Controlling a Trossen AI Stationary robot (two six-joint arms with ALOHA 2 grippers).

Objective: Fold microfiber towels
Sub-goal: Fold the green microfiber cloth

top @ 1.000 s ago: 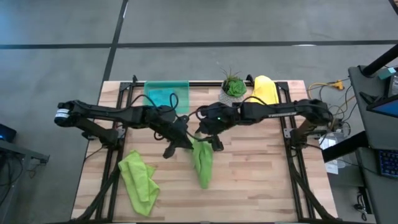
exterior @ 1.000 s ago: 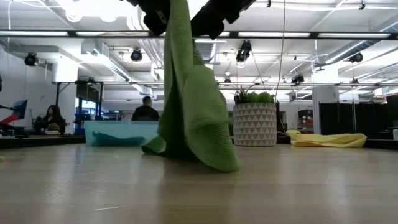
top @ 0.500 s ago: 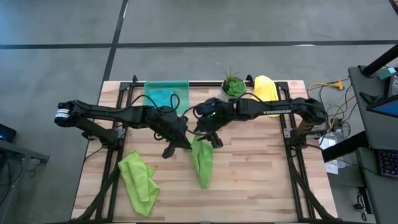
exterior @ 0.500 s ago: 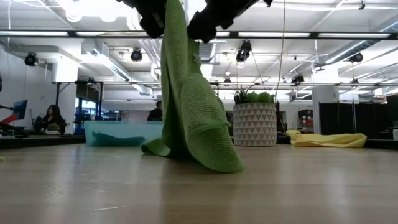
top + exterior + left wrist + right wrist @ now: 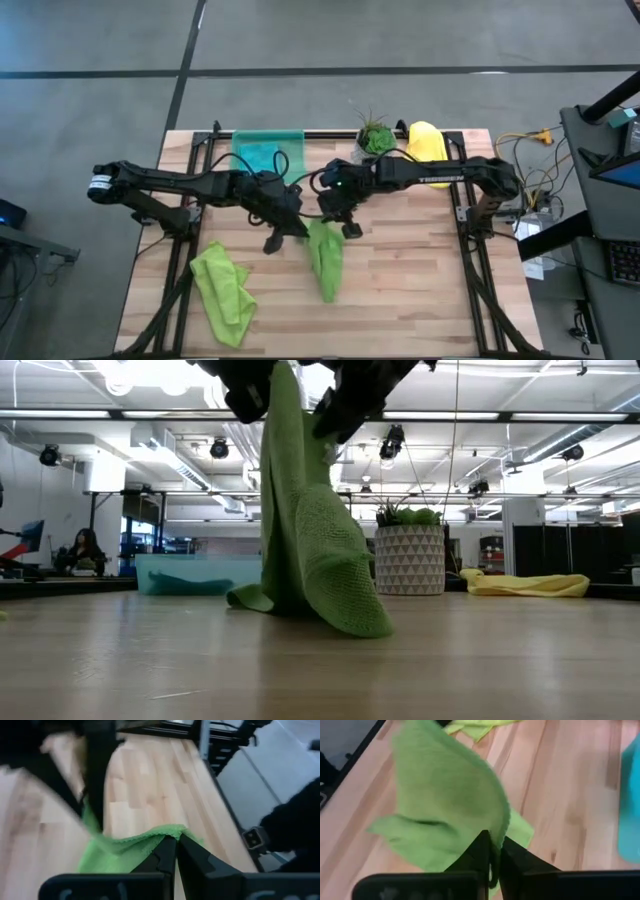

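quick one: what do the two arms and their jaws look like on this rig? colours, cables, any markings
Both arms are matte black, jointed tubular links. The left arm ends in a white-banded base joint at the table's left side; the right arm carries small pale lettering along its forearm link, with a green status light near its wrist. Black cables loop beside each wrist. The left gripper and right gripper have flat, dark, tapered jaws.

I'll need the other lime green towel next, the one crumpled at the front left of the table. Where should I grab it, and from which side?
Judging by the high view, the crumpled lime green towel lies in a heap, its upper lobe toward the table's middle. Probably best to come straight down with the left gripper, the nearer one, and pinch an outer edge or corner there, not the bunched middle, so it hangs open when lifted.
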